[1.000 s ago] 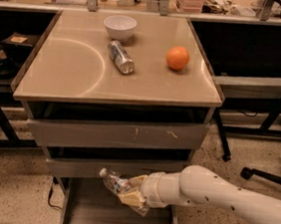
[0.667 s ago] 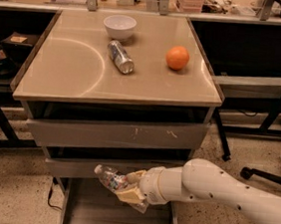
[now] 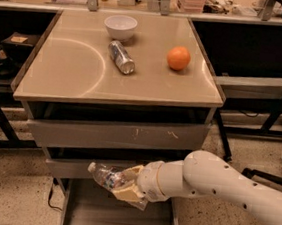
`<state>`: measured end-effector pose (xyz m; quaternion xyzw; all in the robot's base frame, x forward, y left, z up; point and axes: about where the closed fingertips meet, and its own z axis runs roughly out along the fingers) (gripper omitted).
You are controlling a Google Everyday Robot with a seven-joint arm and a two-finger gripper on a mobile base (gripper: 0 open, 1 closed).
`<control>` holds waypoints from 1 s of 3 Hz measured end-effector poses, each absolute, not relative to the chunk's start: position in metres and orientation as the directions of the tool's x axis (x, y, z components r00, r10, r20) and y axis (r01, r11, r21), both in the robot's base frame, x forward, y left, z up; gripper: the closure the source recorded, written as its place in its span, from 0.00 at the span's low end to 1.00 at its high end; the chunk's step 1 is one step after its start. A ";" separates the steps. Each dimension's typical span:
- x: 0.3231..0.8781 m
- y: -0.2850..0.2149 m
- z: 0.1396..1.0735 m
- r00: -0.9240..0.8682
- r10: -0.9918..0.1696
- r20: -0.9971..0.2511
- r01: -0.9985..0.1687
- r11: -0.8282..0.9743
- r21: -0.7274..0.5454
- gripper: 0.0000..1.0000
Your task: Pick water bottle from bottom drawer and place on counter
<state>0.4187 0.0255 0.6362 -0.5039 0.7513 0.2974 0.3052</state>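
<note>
Lift phase of the pick. The gripper (image 3: 125,184), at the end of the white arm (image 3: 214,182), pinches the water bottle (image 3: 103,174) between its tan fingers, and holds it tilted, cap toward the left, above the open bottom drawer (image 3: 119,219) and in front of the drawer above. Compared with a second ago, the bottle sits slightly higher and farther left, clear of the drawer floor. Extraction thus appears complete; transfer up to the counter (image 3: 70,72) remains, where a silver can (image 3: 121,57), an orange (image 3: 179,58) and a white bowl (image 3: 120,26) occupy the rear half.
</note>
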 end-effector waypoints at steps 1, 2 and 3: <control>0.420 0.024 0.646 -0.294 -0.568 -0.769 -0.941 0.313 0.128 1.00; 0.429 0.026 0.699 -0.239 -0.549 -0.801 -0.952 0.296 0.080 1.00; 0.442 0.033 0.753 -0.180 -0.542 -0.821 -0.961 0.274 0.030 1.00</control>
